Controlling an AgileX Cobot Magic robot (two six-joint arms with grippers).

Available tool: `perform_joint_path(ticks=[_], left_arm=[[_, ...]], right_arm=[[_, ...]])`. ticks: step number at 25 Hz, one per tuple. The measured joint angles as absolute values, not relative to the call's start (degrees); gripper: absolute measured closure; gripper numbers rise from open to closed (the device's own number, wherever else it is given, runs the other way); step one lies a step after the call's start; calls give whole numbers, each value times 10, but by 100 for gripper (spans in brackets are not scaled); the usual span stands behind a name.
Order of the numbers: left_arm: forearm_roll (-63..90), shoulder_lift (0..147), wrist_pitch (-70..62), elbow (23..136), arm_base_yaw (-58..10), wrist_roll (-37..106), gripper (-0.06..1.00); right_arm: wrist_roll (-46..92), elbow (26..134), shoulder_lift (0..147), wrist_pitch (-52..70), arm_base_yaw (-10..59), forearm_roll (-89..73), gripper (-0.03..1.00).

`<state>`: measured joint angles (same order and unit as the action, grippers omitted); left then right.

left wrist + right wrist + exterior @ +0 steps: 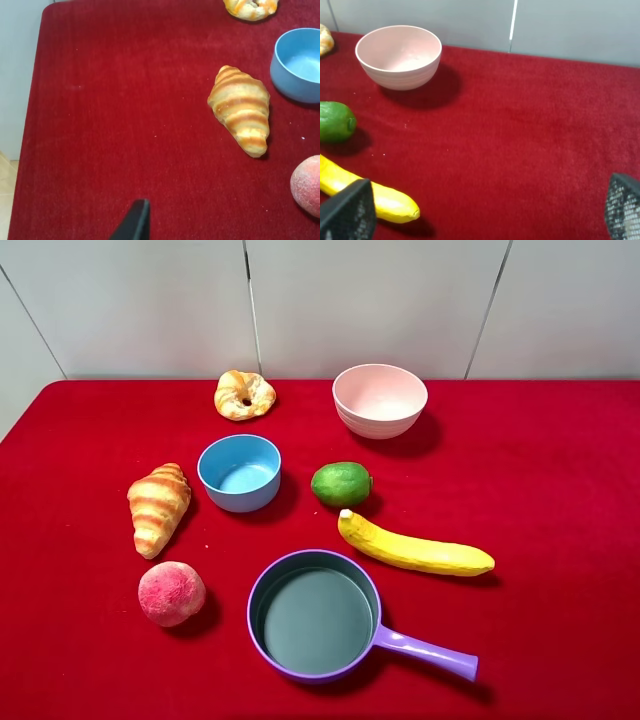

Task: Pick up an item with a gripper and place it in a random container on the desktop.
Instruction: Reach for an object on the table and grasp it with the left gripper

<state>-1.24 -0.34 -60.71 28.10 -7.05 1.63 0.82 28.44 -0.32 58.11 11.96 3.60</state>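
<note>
Ring pastry (244, 395) flat, hole up | right jaws wide apart, empty | left jaws: cannot tell how far apart, empty

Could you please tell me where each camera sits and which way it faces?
Exterior high: mounted high, looking down across the red desktop toward the wall; no robot part shows.
Left wrist: on the left arm, facing the striped croissant and blue bowl; one dark finger shows.
Right wrist: on the right arm, facing the pink bowl, lime and banana; the right gripper shows, fingers wide apart.
Shared: left wrist and exterior both show the ring pastry.
</note>
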Motion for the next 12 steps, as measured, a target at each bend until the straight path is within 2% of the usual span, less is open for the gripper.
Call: perform_joint_path(ticks=[12], left_arm=[[-12, -3, -607, 281, -71, 16, -4]], right_arm=[[8, 284, -3, 581, 120, 36, 27]])
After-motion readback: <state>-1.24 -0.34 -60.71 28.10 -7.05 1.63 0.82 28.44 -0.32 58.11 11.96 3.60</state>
